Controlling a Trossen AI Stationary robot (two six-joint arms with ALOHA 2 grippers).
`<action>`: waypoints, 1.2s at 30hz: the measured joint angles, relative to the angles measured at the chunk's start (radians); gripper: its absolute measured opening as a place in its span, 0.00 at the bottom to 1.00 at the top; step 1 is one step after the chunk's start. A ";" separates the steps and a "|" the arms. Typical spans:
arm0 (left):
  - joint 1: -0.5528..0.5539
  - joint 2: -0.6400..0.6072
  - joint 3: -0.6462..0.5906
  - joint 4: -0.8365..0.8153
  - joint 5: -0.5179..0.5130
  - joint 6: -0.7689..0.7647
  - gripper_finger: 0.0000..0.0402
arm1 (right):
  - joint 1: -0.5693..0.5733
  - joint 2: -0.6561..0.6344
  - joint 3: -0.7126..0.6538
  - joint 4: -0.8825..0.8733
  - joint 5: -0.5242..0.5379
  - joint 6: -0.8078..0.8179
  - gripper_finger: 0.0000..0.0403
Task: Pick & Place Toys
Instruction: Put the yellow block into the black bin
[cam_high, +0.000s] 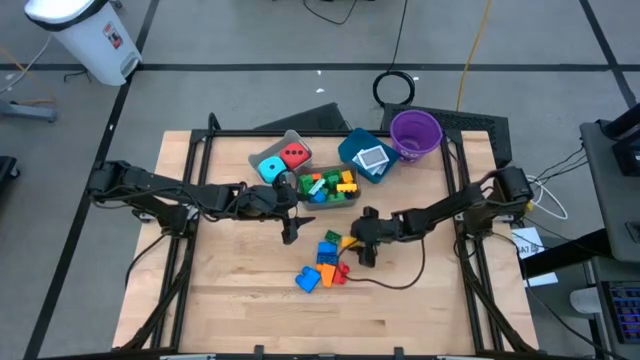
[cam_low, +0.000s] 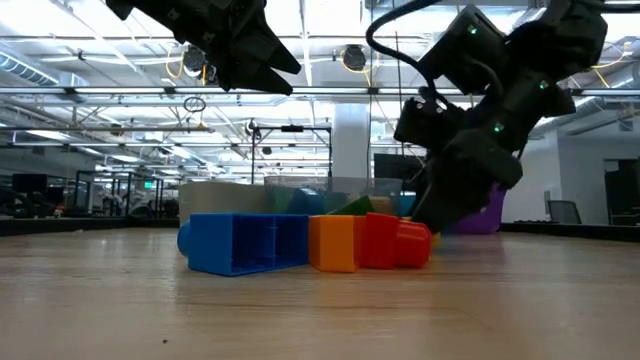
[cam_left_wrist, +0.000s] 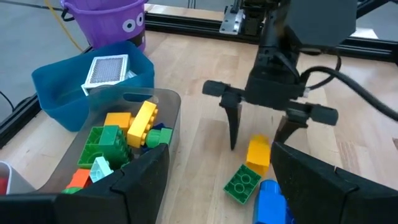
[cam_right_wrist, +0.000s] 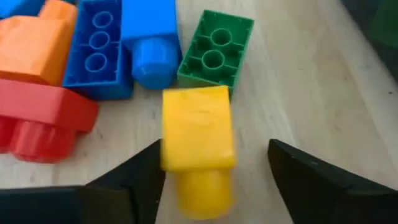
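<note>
Right gripper spread, unclenched astride yellow brick; left gripper released; off-centre closure risks ejecting brick

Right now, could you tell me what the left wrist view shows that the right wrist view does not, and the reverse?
Only the left wrist view shows the purple cup, the teal bin holding a card, the clear bin of bricks, and the whole open right gripper. Only the right wrist view shows the red brick and orange brick. Both show the yellow brick and green brick.

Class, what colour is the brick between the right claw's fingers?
Yellow brick, best in the right wrist view.
</note>
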 joint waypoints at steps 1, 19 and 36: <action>0.000 0.000 0.000 -0.001 0.000 0.000 0.71 | -0.002 -0.006 0.000 -0.011 -0.007 0.001 0.60; 0.000 0.000 0.000 -0.002 0.000 0.002 0.71 | 0.005 -0.182 0.000 0.026 -0.048 -0.038 0.24; 0.000 0.000 0.000 -0.001 0.000 -0.001 0.71 | -0.067 -0.044 -0.002 0.395 0.379 -0.156 0.28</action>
